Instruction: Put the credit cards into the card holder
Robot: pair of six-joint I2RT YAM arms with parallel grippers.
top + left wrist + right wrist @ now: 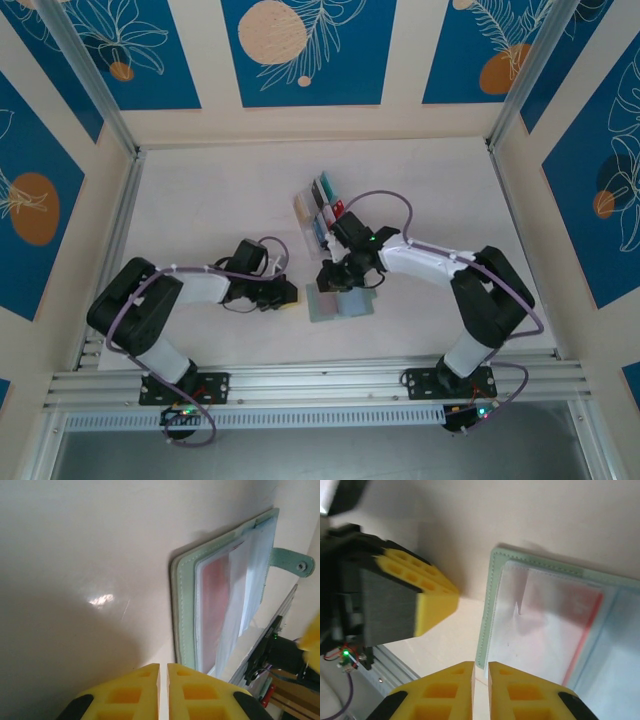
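Left fingers [156, 676] closed, nothing between them, low over the table [75, 555]. Right fingers [472, 674] closed as well, empty. We note the holder [340, 303] lying open and flat on the table, just right of the left fingers and under the right ones, whose tips hang at its edge. A red card [560, 625] shows through a clear pocket. More cards [325, 200] stand in a rack [302, 207] beyond the right fingers
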